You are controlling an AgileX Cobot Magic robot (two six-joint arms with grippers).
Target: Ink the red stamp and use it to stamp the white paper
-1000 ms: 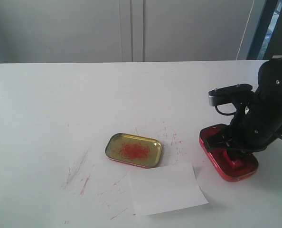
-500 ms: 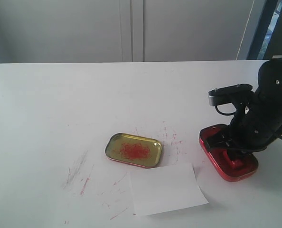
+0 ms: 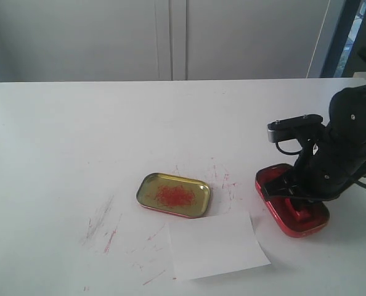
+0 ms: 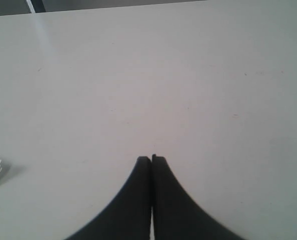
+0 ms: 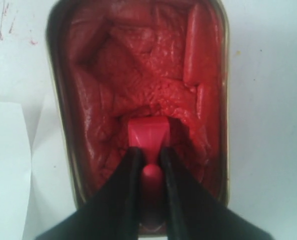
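White tabletop (image 3: 78, 123) runs back to pale cupboard doors, and your landmark on it is the red ink tin (image 3: 270, 206). Compared with a second ago, your right arm has dipped a little and drifted toward the gold tin (image 3: 174, 195), and the red ink tin has slid slightly with it. I read that as the stamp pressing into the ink hard enough to drag the loose tin. Inking looks underway, but the tin may skate if you push sideways.

The right gripper (image 5: 151, 152) is clenched on the red stamp (image 5: 147, 132), its fingers pinching the narrow knob. The stamp is a small glossy red block with a wider base. It stands in the tin with its base sunk into the lumpy, wet red ink, nearer one end than the middle.

The white paper (image 3: 217, 246) lies just beside the red ink tin, on the gold tin's side. It is clean and unstamped, so the stamping step is not yet done. Red streaks (image 3: 109, 237) mark the table beyond the gold tin.

Your left gripper (image 4: 151, 160) is well apart from the red ink tin, closed on nothing over bare table.
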